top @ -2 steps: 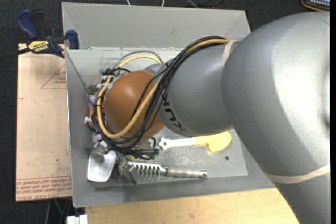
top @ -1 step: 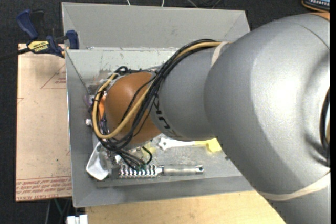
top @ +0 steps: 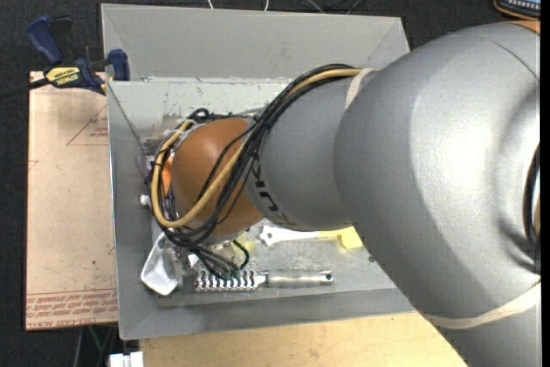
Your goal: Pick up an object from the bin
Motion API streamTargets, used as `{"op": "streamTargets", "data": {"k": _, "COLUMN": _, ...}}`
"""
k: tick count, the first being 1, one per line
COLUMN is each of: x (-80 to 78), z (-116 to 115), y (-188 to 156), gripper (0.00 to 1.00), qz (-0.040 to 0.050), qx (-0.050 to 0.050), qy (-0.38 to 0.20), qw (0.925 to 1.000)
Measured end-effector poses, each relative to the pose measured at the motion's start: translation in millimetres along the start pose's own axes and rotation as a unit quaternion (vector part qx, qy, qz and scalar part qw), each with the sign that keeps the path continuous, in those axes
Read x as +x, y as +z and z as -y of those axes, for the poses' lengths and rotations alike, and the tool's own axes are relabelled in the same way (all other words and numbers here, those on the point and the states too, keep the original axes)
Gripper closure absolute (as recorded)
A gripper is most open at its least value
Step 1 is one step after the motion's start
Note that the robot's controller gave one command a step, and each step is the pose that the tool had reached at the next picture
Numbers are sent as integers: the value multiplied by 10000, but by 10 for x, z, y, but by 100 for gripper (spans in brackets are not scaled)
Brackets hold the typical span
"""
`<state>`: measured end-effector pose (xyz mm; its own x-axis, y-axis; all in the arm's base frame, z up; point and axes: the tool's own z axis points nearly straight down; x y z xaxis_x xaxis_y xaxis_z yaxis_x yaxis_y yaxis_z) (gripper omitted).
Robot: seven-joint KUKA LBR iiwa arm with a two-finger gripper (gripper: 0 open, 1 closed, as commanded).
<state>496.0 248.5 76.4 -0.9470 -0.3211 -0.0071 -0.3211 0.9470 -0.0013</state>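
Down at seven o'clock in the grey bin [top: 249, 43], the end effector [top: 186, 259] hangs beneath its orange wrist cover [top: 210, 172], open or closed I cannot tell, seemingly placed for the white crumpled scrap [top: 157, 272] or the striped-bristled tool [top: 258, 278] alongside.

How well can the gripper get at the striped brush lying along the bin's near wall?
Probably yes: the striped brush lies bare on the bin floor with nothing on it, and the arm's orange wrist cover hangs just above its bristle end.

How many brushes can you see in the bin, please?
1: a metal-handled brush lies along the bin's near wall, below the orange wrist cover; the arm may hide others.
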Motion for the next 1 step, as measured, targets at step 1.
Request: {"op": "streamTargets", "data": {"k": 1, "x": 29, "z": -6, "y": -277, "gripper": 100, "qz": -46, "qx": -2, "qy": 2, "qw": 10000}}
